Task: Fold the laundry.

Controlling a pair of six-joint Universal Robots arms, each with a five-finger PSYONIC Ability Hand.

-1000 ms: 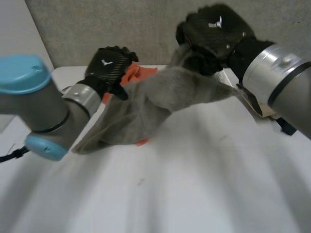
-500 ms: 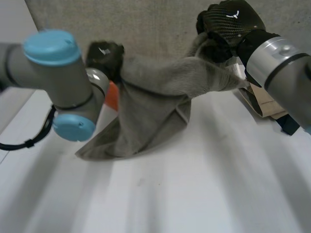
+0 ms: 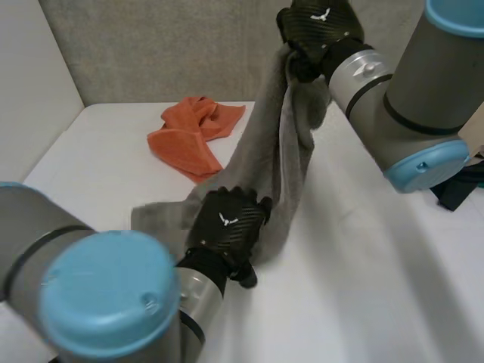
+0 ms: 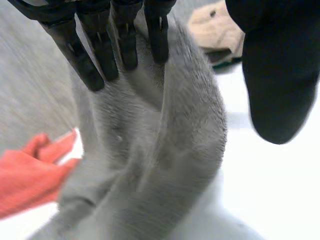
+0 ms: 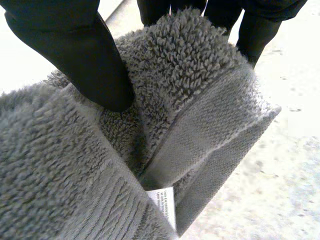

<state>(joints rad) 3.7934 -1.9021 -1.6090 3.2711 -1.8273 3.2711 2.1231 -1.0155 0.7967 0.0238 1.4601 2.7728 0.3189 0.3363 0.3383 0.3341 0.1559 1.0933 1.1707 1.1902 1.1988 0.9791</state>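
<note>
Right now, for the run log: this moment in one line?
right hand: pinches grey towel at its edge, high | left hand: open, against towel lower down | orange cloth: crumpled on table

white table point(image 3: 363, 287) bears orange cloth point(image 3: 193, 136), grey towel point(image 3: 276, 174) end

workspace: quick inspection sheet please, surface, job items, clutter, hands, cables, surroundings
Surface: white table, laundry on its far half.
Job's things: grey terry towel hangs from the right hand down to the table; crumpled orange cloth lies beside it, further back.
Clutter: dark blue item at the table's right edge.
Hands: right hand held high, pinching the towel's top end; left hand low, straight fingers against the towel's lower part, thumb apart.
Cables: nothing seen.
Surroundings: grey textured wall behind the table.
</note>
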